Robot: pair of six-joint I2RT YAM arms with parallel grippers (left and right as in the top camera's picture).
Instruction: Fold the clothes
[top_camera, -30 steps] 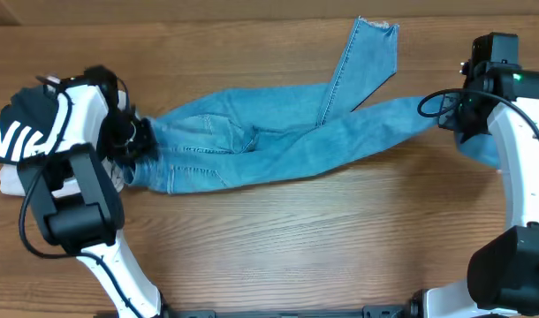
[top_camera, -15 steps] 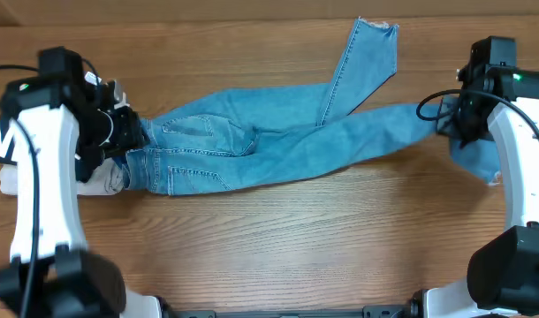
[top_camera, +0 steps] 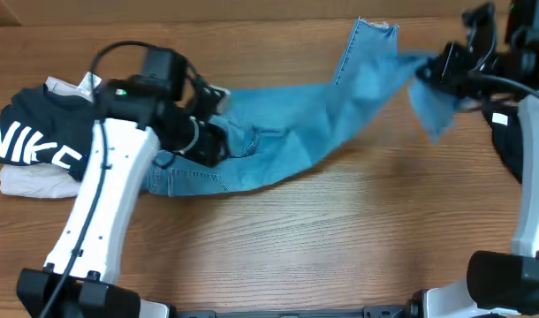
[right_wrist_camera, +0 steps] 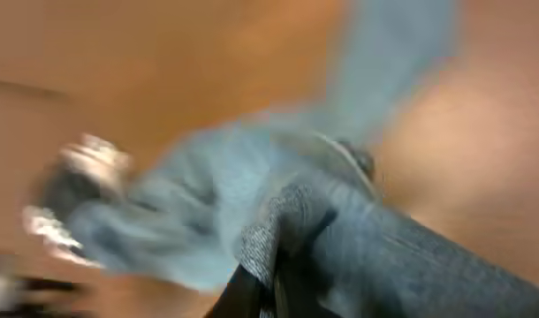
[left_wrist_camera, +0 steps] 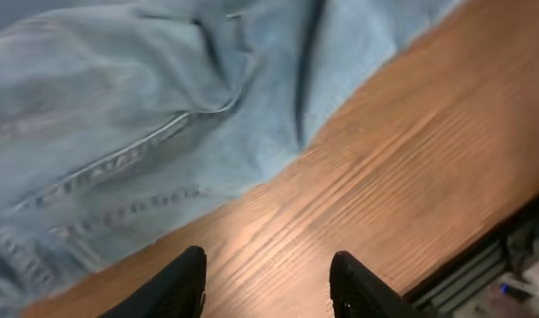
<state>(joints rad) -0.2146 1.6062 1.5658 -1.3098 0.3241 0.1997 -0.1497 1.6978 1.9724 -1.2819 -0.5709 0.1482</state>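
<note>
Closest to me, on the near side of the jeans point(top_camera: 287, 132), it's just bare wood table point(top_camera: 340, 238). The left gripper point(left_wrist_camera: 268, 284) hangs right at the jeans' near edge by the seat, fingers apart with nothing between them. Empty claw, basically.

The jeans lie stretched across the table. Off their waist end there's a black NIKE top point(top_camera: 31, 146) sitting on a pale garment point(top_camera: 22, 184). One leg lies flat and runs to its frayed hem point(top_camera: 375, 25) on the far side. The other leg is up off the wood, held by the right gripper point(top_camera: 426, 72), which is clamped tight on the denim with the loose end drooping below it.

Handling-wise, I'd guess medium-weight denim: floppy, no shape of its own, but heavy enough that a lifted leg will sag and drag the rest along. Not slippery, not fragile. Seams, waistband and hems are the thick bits, so that's where I'd grab. A pinch mid-panel probably just bunches up one layer.

Texture: washed light-blue cloth, creased around the seat, with doubled pocket stitching point(left_wrist_camera: 137, 152) curving across it. The wood is smooth with a fine grain. The right wrist view is too blurry to show more than grey-blue cloth at the fingers.
</note>
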